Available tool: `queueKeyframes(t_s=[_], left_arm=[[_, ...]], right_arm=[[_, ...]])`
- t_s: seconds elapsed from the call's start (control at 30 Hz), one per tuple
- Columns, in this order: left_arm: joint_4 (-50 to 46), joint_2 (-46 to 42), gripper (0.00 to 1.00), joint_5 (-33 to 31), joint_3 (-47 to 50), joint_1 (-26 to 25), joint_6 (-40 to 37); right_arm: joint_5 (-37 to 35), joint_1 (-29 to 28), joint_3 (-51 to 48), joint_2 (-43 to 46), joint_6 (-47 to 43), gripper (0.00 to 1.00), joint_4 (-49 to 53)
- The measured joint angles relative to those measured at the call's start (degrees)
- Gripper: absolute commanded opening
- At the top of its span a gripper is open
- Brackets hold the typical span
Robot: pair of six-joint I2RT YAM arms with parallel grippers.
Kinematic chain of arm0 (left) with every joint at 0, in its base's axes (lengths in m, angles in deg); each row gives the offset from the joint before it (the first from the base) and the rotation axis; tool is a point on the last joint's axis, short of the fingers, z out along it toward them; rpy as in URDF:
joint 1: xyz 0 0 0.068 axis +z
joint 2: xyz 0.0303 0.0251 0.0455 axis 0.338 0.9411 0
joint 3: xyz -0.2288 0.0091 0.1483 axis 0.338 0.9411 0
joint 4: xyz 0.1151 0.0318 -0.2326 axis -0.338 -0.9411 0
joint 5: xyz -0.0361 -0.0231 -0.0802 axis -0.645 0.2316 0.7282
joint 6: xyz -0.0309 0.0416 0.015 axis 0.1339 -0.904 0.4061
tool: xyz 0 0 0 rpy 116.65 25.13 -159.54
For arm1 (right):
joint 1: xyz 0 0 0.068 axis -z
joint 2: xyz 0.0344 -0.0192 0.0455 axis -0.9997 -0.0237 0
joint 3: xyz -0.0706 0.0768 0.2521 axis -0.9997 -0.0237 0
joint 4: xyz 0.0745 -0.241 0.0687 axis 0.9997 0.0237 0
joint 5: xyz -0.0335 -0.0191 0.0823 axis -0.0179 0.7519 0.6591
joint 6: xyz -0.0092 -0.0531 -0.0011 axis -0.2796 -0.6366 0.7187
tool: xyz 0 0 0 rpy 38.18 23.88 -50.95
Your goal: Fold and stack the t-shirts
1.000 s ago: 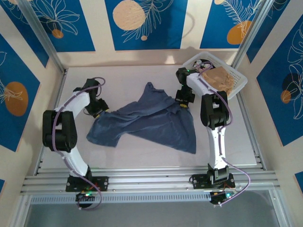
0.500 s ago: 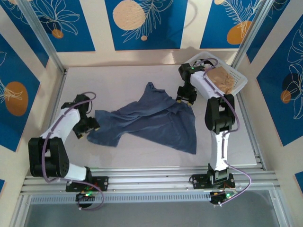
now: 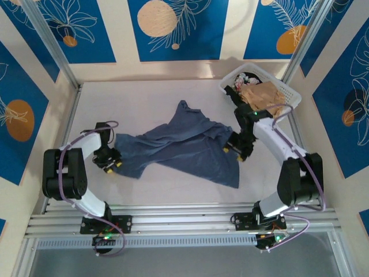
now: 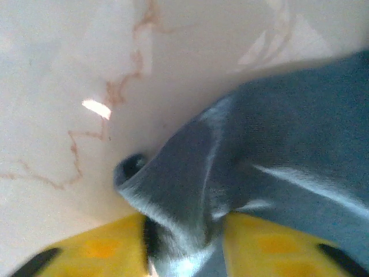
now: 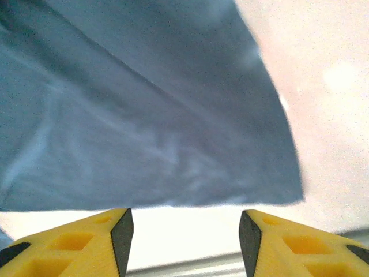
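The pale desk carries a slate-blue t-shirt, crumpled across its middle, and a white basket in its far right corner.

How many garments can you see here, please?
At least 4: a blue shirt crumpled on the table, and tan, black and patterned garments in the basket at the far right. More may lie hidden under them.
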Motion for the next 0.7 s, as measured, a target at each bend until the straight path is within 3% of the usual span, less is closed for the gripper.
queueKeyframes(t_s=[0.07, 0.1, 0.33, 0.7], left_arm=[[1.49, -0.57, 0.02, 0.13, 0.44, 0.0, 0.39], [2.58, -0.98, 0.0, 0.35, 0.72, 0.0, 0.83], [5.31, -6.32, 0.0, 1.25, 2.69, 0.0, 1.81], [5.03, -9.75, 0.0, 3.87, 2.73, 0.0, 2.86]], right_arm=[[1.03, 0.92, -6.05, 3.48, 3.21, 0.56, 0.15], [1.51, 1.7, -8.63, 4.96, 4.59, 0.56, 0.22], [6.36, 7.02, -20.9, 7.69, 10.93, 0.56, -2.47], [11.37, 2.12, -23.78, 2.75, 14.78, 0.57, -8.81]])
